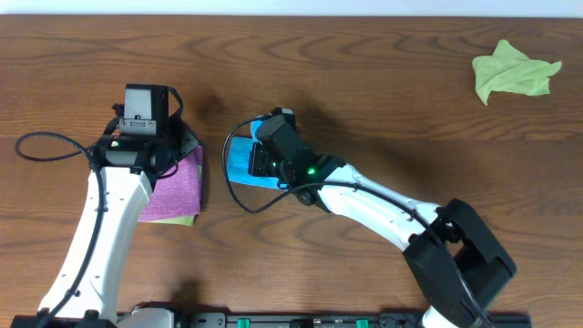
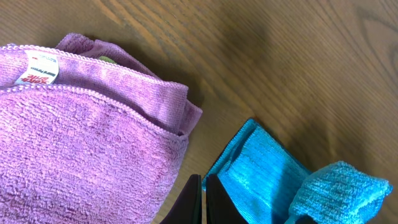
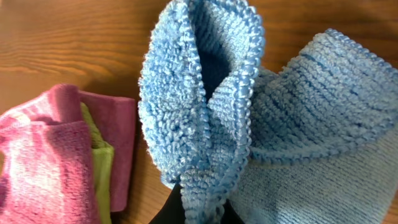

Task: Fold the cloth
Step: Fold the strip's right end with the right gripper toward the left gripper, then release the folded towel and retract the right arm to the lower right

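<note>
Right gripper [image 3: 200, 211] pinches a bunched hem of the cloth [image 3: 311, 124]; the rest lies on the table below it. Risks: shallow pinch, so the hem may slip mid-fold. Purple cloth [image 3: 43, 162] just beside could snag.

The counter [image 1: 383, 82] is dark brown wood with long stripes in it. Light makes soft shadows on it. A thin pale strip [image 1: 291, 6] along the far edge may be a wall.

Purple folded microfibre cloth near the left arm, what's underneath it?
A yellow-green cloth's edge peeks out along the bottom of the purple folded microfibre cloth. How far it reaches underneath is covered.
</note>
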